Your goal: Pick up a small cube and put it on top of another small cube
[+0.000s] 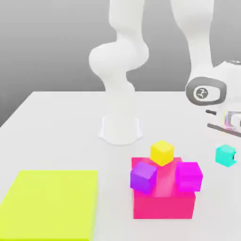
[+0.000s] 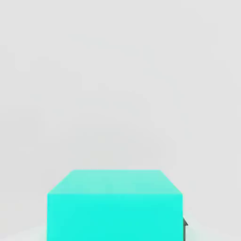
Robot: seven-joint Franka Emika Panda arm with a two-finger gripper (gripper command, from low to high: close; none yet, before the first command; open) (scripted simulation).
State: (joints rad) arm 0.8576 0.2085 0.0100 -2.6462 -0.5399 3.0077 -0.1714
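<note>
Pincer (image 1: 230, 156): closed on the cyan cube (image 1: 226, 155), out at the exterior view's right. In the hand view the cube sits close, a dark bit of the pincer just beside it. Whether the cube is clear of the bench (image 1: 61, 127) or touching it, can't tell.

Next out, toward the exterior view's left: red block (image 1: 163, 206), well apart from the cyan cube. Three small cubes look to be on it: magenta cube (image 1: 189, 176) near right, yellow cube (image 1: 162, 152) far side, purple cube (image 1: 144, 177) near left. Further left, near side: lime slab (image 1: 52, 204). Arm base (image 1: 120, 129) is at the far side.

Progress: grasp looks done, so roughly the first half, my estimate. Stack not made; nothing sits on the purple cube, the likely target. Left to do: raise the cyan cube if it's still down, carry it left past the magenta cube, line it up over the purple cube, lower, release, back off. The magenta cube could get knocked on a low pass.

Counts: small cubes 4 (cyan 1, purple 1, magenta 1, yellow 1). Red block 1. Lime slab 1. Arm 1, pincer 1. Bench 1. Finished stacks of small cubes 0.
</note>
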